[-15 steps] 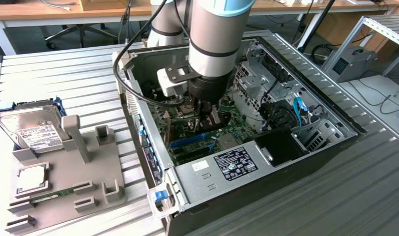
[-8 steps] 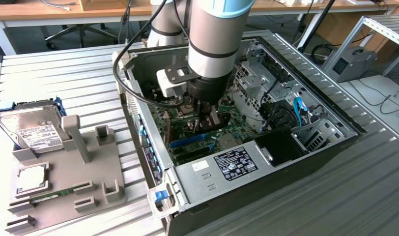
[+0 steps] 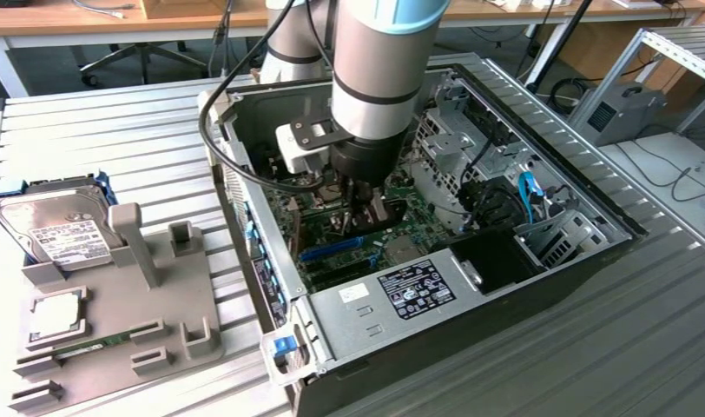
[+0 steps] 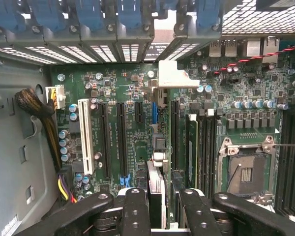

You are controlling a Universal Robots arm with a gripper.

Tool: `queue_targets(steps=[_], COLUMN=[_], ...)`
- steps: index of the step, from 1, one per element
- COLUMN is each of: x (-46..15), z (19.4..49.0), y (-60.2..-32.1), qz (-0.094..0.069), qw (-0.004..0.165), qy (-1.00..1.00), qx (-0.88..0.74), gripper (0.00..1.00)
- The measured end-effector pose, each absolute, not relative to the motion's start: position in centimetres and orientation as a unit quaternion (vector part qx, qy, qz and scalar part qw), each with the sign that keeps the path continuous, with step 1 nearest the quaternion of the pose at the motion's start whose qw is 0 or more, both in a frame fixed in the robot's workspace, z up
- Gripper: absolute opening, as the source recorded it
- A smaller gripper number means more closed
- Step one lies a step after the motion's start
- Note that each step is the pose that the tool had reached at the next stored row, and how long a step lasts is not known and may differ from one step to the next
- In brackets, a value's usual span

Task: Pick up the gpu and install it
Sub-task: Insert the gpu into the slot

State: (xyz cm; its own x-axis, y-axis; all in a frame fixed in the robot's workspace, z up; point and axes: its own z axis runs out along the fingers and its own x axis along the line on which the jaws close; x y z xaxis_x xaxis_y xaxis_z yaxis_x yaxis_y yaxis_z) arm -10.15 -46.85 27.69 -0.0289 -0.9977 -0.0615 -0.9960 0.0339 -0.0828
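Wrist view: the tool (image 4: 157, 209) clasps the gpu (image 4: 156, 183) edge-on, inside the open computer case (image 3: 584, 228) above the motherboard (image 4: 137, 132) (pickup done); the card appears not yet seated in a slot.

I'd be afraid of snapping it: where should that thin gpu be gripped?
By its top edge, from straight above, jaws pressing its two flat faces. The gpu stands on edge over the motherboard, so its faces offer broad parallel surfaces and the lower edge is left free to meet a slot.
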Motion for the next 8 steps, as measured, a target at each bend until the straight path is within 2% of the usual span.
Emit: queue_targets(steps=[8], x=[-10.21], z=[27.44], y=[-46.86], qz=[-0.008], qw=[0.051], qy=[0.717], qx=[-0.695], gripper=[0.29])
